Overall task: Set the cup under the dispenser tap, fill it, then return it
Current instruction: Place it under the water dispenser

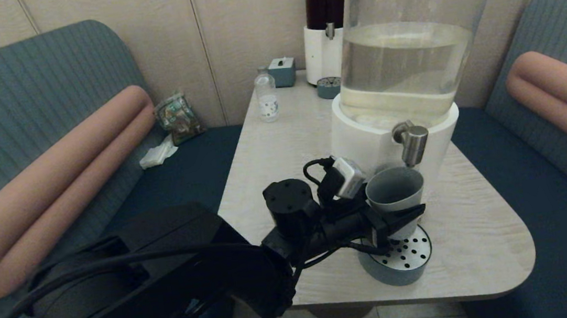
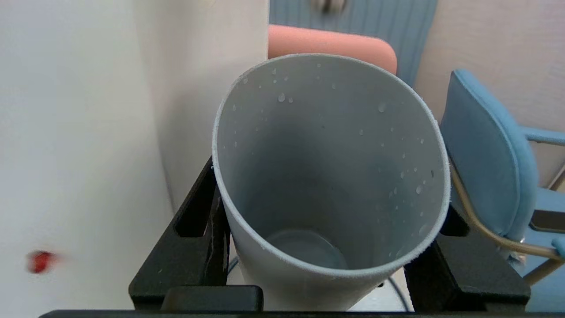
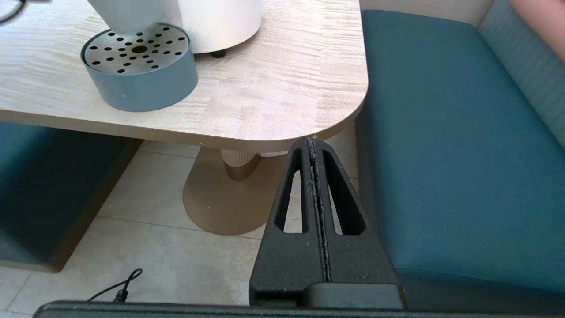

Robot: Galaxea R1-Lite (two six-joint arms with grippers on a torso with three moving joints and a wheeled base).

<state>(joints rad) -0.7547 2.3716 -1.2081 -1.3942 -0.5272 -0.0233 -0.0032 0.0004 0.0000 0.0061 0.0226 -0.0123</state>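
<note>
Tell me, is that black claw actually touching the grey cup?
Touching. In the left wrist view, the left gripper has a black finger pressed against each side of the cup, with no gap showing.

No legible text, brand, number or sign was found in any view. The small clear bottle (image 1: 267,96) on the surface carried a white label with dark marks too small to read. The packet (image 1: 177,117) on the bench showed print that could not be made out.
</note>
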